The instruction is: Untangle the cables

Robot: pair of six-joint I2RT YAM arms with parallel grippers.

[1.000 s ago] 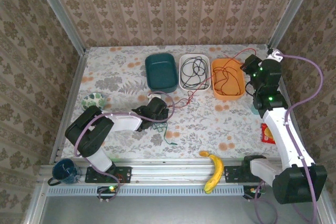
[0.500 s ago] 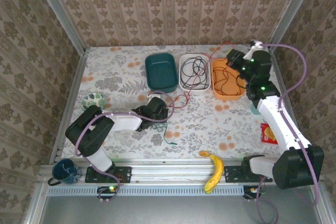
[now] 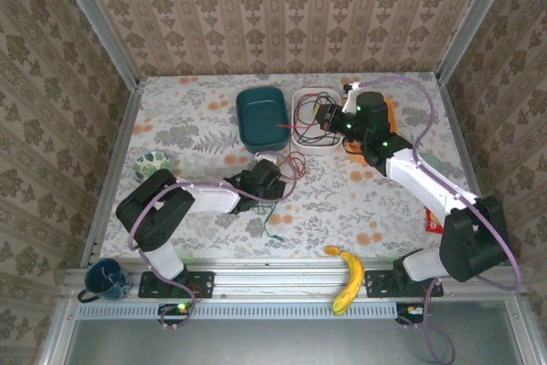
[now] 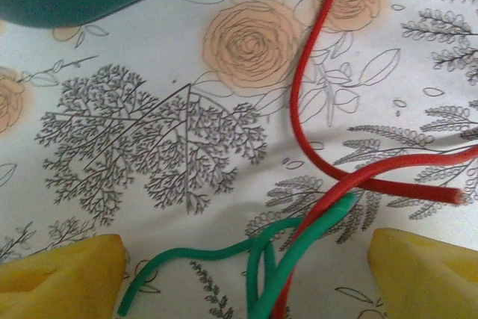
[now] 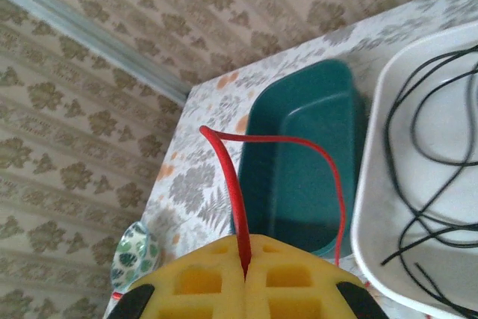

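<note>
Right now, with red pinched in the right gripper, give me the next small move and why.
Probably close the left gripper on the green cable. It is open astride the spot where green crosses the red cable, which the right gripper pinches; pinning green should let red pull free.

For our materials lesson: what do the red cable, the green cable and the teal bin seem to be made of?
The red cable: probably plastic or rubber sheathing, matte; it bends in smooth curves. The green cable: likely the same, faint sheen. The teal bin: apparently moulded plastic, smooth; rounded corners, uniform colour.
</note>
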